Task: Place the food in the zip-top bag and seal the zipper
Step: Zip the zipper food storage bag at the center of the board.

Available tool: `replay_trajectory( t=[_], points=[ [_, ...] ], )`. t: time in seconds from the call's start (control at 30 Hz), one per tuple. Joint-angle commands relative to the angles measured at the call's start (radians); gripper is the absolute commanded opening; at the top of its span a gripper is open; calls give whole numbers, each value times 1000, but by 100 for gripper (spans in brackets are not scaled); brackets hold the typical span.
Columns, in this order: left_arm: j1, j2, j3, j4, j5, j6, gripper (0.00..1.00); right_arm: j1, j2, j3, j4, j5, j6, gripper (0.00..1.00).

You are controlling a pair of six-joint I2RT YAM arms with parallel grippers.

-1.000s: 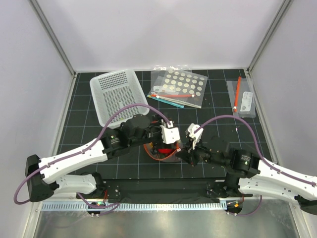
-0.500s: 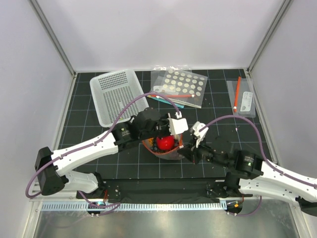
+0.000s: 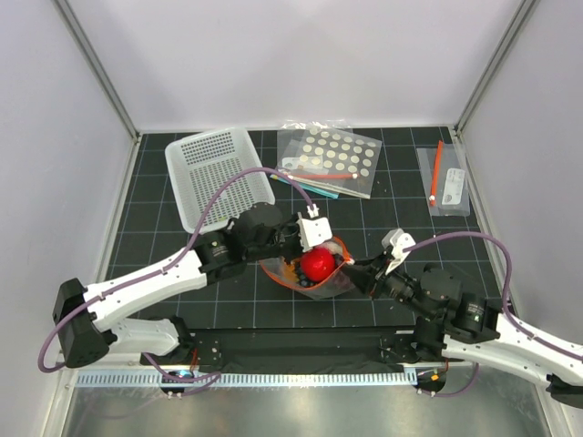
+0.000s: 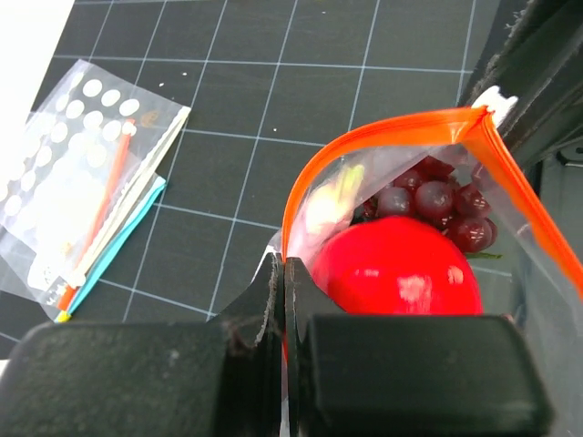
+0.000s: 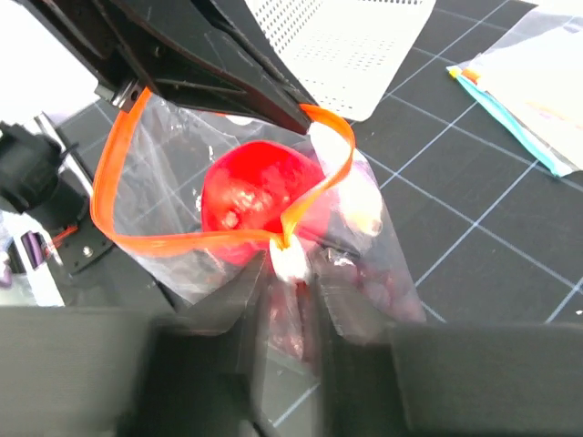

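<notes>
**Bag Held Agape Between Two Grippers, Fruit Inside**

Clamped the left gripper (image 4: 285,273) shut on the zipper (image 4: 364,137), with the orange strip pinched flat between the fingers at the end of the mouth nearest that wrist. Kept the bag (image 5: 168,246) upright off the black gridded mat (image 3: 137,209), strung between the two grippers, mouth turned up.

Found the apple (image 4: 396,264) just ahead of the left fingertips, inside the bag and filling most of the opening. Saw the grapes (image 4: 437,202) tucked behind the apple, farther from the left gripper, against the bag's far wall. Noted a pale yellow-green piece (image 4: 330,196) beside them, too blurred through the plastic to name.

Met the right gripper (image 5: 290,278) at the opposite end of the mouth. Stood there with jaws slightly parted around the strip's fold and its white end tab, a sliver of gap on each side, so not clamped. Showed the zipper unsealed, bowed into a wide loop running from one gripper to the other.

Spotted a white basket (image 3: 219,177) beyond the left gripper and to its left, well apart. Spotted a dotted bag (image 3: 330,157) beyond both grippers, and a labelled bag (image 3: 444,180) far beyond the right gripper, to its right.
</notes>
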Motion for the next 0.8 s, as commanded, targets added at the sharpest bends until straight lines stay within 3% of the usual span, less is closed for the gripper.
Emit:
replay_trajectory(
  t=[0.0,0.1,0.17,0.47,0.67,0.77],
  points=[
    [12,-26,-9,56,36,-33,0,5,9,-23,137,50,-1,40],
    [13,-24,-13,54,30,-22,0,7,2,-58,182,47,3,57],
    [13,-27,-15,56,38,-20,0,5,-1,-66,195,77,5,61],
    [13,-67,-35,71,67,-25,0,5,48,-66,189,118,9,63],
    [13,-70,-35,71,53,-25,0,5,95,-47,171,16,18,70],
    [13,-70,-35,73,52,-25,0,5,127,-35,169,-20,12,68]
  ],
)
